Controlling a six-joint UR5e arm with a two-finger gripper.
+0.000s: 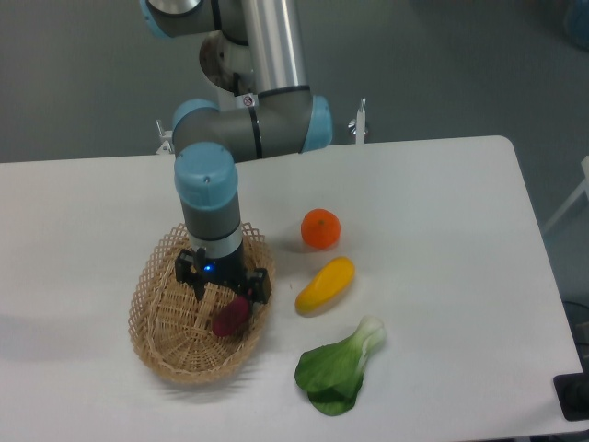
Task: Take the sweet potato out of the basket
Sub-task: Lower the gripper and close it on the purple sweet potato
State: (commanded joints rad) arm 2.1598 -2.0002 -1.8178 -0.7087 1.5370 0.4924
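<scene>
The end effector (224, 286) hangs straight down from the arm's grey and pale-blue wrist, above the basket (156, 345), still coming down, with a small blue light glowing on its body. Its two dark fingers (258, 285) are spread wide, one toward the basket's left half and one near its right rim, and nothing is held between them. The sweet potato (232, 316) lies on the basket's woven floor, in the right half, just below and slightly right of the end effector's centre. Only the tuber's lower, maroon part shows; its upper end is hidden behind the end effector.

The basket sits on the white table (442, 203), toward the table's left front. To the right of the basket, well clear of its rim, a round orange fruit (320, 228) rests on the table. In front of that fruit and still right of the basket lies a yellow oblong vegetable (325, 284), tilted with its upper end pointing away from the basket. Nearer the front edge, right of the basket's lower curve, lies a leafy green vegetable (338, 368) with a pale stalk end pointing up and to the right, apart from the yellow vegetable.
</scene>
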